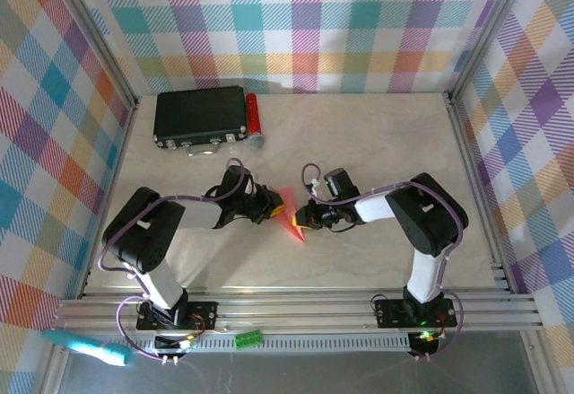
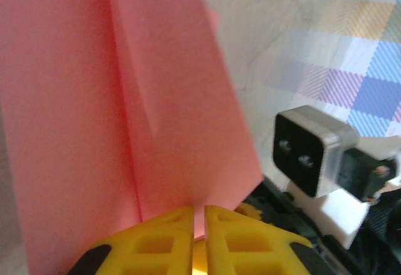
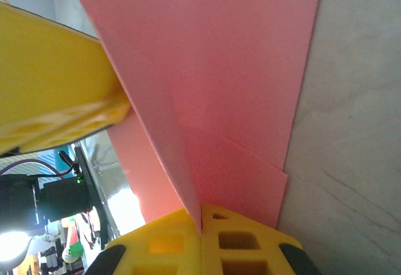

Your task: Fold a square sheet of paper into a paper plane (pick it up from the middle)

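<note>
Paper plane (image 1: pixel 292 219) was held near the middle of the worktop (image 1: pixel 386 143), between both arms. Jaws of the left gripper (image 2: pixel 198 215) were pinched nearly closed on it. Jaws of the right gripper (image 3: pixel 201 218) were clamped on it too.

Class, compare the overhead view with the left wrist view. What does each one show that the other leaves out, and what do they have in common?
The overhead view adds the black box and the red cylinder beside it, at the far side of the table. The left wrist view adds the long centre crease in the paper and a close look at the camera on the other wrist. Both share the pink paper and the left tool, shut on it.
</note>
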`<state>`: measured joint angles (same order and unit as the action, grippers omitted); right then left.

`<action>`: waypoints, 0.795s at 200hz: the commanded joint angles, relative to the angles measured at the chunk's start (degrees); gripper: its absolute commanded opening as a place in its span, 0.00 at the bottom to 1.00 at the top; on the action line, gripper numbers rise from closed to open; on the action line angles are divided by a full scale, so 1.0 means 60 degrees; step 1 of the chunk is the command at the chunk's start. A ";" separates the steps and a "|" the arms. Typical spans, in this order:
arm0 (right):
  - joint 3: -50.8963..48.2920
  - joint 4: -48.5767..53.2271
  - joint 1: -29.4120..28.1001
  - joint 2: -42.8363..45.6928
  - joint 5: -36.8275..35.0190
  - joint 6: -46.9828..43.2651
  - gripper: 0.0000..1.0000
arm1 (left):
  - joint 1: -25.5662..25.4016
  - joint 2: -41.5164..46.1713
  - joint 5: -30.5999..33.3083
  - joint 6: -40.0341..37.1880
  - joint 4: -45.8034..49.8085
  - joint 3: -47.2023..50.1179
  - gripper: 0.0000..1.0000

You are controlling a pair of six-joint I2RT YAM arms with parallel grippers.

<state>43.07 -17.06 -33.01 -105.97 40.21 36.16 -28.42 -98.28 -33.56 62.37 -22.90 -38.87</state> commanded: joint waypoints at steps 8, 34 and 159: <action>0.0146 0.0360 0.0068 0.0000 0.0389 -0.0669 0.05 | -0.0125 -0.0246 -0.0228 -0.0037 -0.0321 -0.0340 0.11; 0.0169 0.0441 0.0068 -0.0042 0.0464 -0.0655 0.06 | -0.0168 -0.0294 -0.0207 -0.0227 -0.0003 -0.0446 0.12; 0.0971 0.1821 0.0068 0.0038 0.0436 -0.1970 0.09 | -0.0272 0.0730 0.0299 -0.0866 0.1274 0.0575 0.15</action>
<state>45.74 -11.33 -32.80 -105.97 42.63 30.87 -28.99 -95.79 -33.28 59.44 -18.70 -36.64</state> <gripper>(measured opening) 0.088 0.153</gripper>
